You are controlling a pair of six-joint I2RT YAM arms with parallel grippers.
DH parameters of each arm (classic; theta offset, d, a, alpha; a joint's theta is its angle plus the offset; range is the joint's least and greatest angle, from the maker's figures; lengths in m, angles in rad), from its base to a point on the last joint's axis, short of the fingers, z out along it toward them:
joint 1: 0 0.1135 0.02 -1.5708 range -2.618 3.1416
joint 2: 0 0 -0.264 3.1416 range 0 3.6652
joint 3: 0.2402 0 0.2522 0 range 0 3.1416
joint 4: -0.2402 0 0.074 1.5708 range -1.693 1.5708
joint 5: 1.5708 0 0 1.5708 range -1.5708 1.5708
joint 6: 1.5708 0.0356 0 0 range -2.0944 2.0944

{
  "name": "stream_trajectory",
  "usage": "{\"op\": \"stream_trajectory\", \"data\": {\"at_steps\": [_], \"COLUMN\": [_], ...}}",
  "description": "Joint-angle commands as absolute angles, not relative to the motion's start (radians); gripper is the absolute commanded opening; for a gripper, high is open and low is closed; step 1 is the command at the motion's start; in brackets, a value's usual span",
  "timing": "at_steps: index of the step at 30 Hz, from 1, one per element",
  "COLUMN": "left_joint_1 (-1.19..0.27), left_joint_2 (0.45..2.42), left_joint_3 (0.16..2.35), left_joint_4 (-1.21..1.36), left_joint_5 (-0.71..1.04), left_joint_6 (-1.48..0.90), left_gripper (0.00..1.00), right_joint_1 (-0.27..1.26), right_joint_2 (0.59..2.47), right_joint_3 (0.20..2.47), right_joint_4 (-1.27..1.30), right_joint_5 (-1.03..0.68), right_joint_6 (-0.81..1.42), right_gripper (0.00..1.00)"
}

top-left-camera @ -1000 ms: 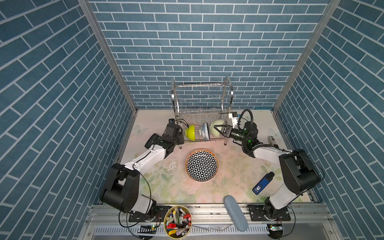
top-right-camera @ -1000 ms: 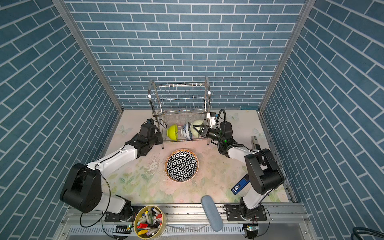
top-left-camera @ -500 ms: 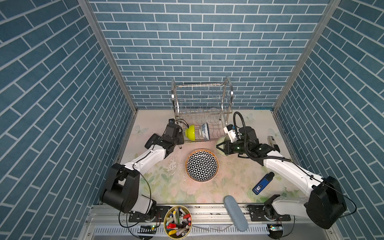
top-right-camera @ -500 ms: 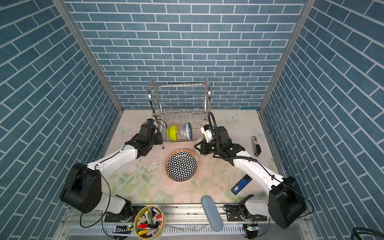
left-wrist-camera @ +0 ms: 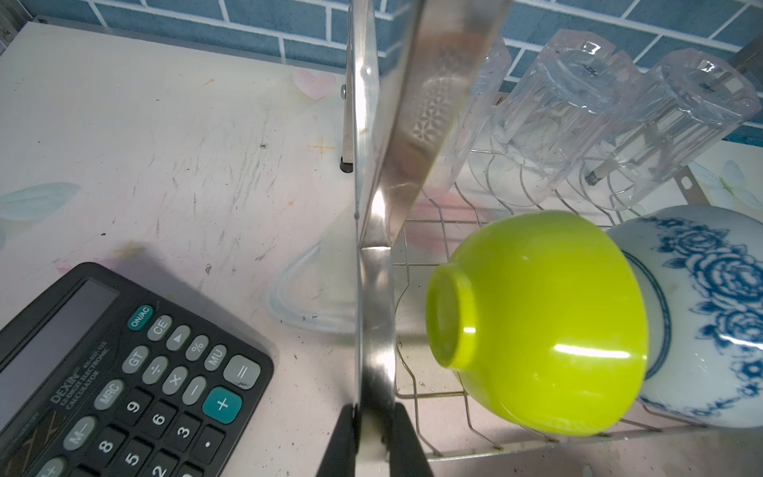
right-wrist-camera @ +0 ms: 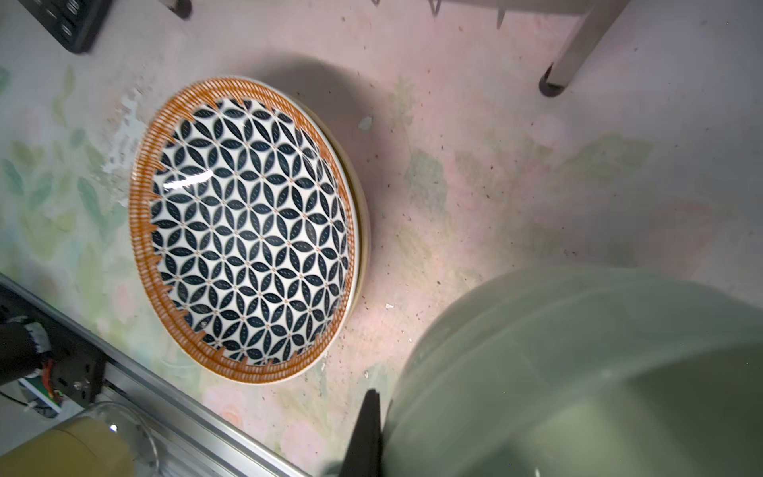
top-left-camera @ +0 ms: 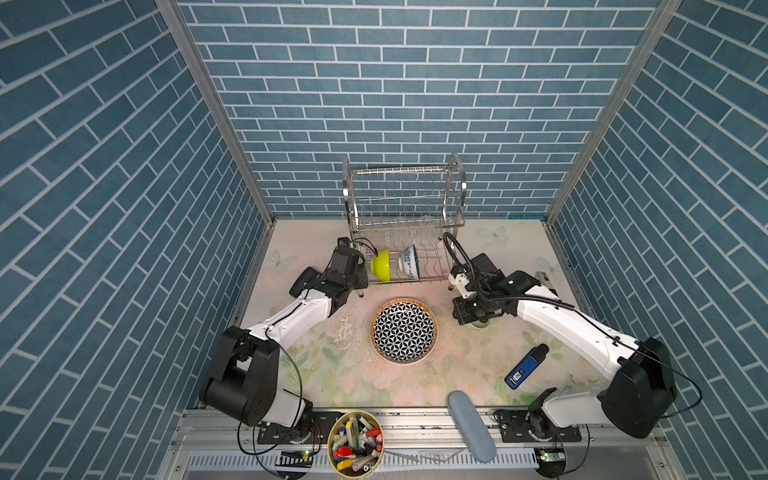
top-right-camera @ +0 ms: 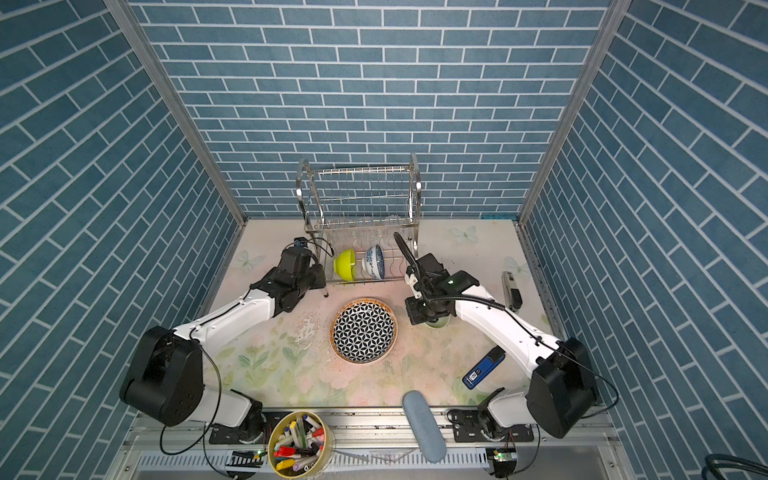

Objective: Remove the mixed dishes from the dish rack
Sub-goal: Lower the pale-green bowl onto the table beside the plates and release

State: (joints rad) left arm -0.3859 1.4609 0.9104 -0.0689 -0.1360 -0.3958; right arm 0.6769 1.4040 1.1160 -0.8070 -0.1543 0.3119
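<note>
Here, brick walls enclose floral tabletop, dish rack.

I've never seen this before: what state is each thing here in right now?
Rack: upright, side frame clamped.
Lime bowl: on edge in rack, against blue bowl.
Blue bowl: on edge in rack.
Tumblers: tilted, bases up, in rack.
Plate: face up, out of rack.
Green bowl: out of rack, gripped by rim.
Calculator: face up, screen blank.
Left end effector: shut on rack.
Right end effector: shut on green bowl.
</note>
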Motion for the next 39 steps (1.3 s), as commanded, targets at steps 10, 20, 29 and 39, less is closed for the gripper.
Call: {"op": "stream_trajectory", "data": {"at_steps": [10, 20, 29, 39], "left_joint_1": [-0.38, -0.38, -0.379, -0.38], "left_joint_2": [1.48, 1.485, 1.492, 1.492], "left_joint_3": [0.917, 0.918, 0.919, 0.919], "left_joint_4": [-0.049, -0.049, -0.048, -0.051], "left_joint_5": [-0.132, -0.136, -0.138, -0.14], "left_joint_6": [-0.421, -0.419, -0.419, -0.419], "left_gripper": [0.1, 0.11, 0.1, 0.1], "right_joint_1": [0.7, 0.704, 0.709, 0.724], "right_joint_2": [1.549, 1.646, 1.703, 1.756], "right_joint_3": [1.185, 1.196, 1.192, 1.192], "right_joint_4": [-0.867, -0.848, -0.833, -0.796], "right_joint_5": [-0.094, -0.013, 0.04, 0.046], "right_joint_6": [0.226, 0.232, 0.245, 0.263], "right_gripper": [0.0, 0.0, 0.0, 0.0]}}
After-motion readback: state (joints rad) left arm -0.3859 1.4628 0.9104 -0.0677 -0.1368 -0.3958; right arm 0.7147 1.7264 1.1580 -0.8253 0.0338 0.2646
